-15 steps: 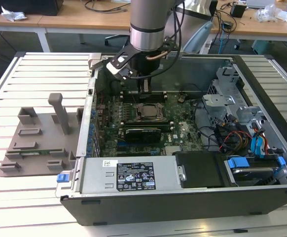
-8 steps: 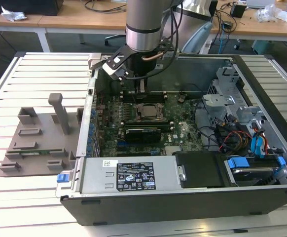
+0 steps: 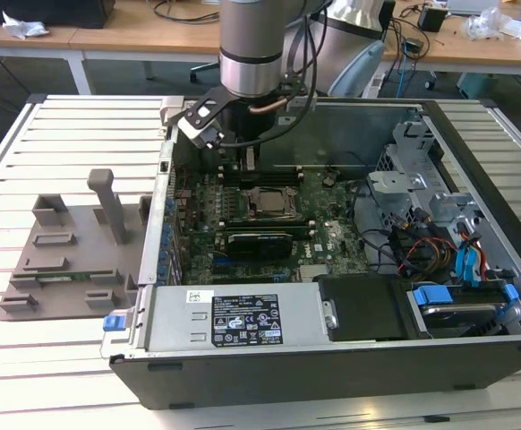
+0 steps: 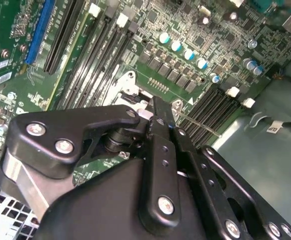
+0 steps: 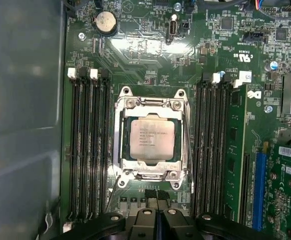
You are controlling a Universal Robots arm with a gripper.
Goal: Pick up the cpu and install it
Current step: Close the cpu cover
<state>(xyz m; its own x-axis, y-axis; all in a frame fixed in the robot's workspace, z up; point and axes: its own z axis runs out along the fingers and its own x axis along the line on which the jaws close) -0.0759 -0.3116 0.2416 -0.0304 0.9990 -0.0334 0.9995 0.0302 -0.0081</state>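
Observation:
The cpu (image 5: 149,140), a flat silvery-grey square, lies inside the metal socket frame (image 5: 118,150) on the green motherboard (image 5: 135,55). In the exterior view the cpu (image 3: 268,202) sits mid-board inside the open computer case (image 3: 332,367). My gripper (image 5: 156,196) hangs above the board just beside the socket, apart from the chip, with its black fingers (image 5: 146,216) pressed together and nothing between them. In the second wrist view the gripper (image 4: 154,111) and its black linkage cover most of the socket.
Black memory slots (image 5: 88,150) flank the socket on both sides. A power supply (image 3: 234,318) and a drive bay with blue tabs (image 3: 439,300) line the case's near side. A grey fixture (image 3: 64,260) stands on the slatted table at the exterior view's left.

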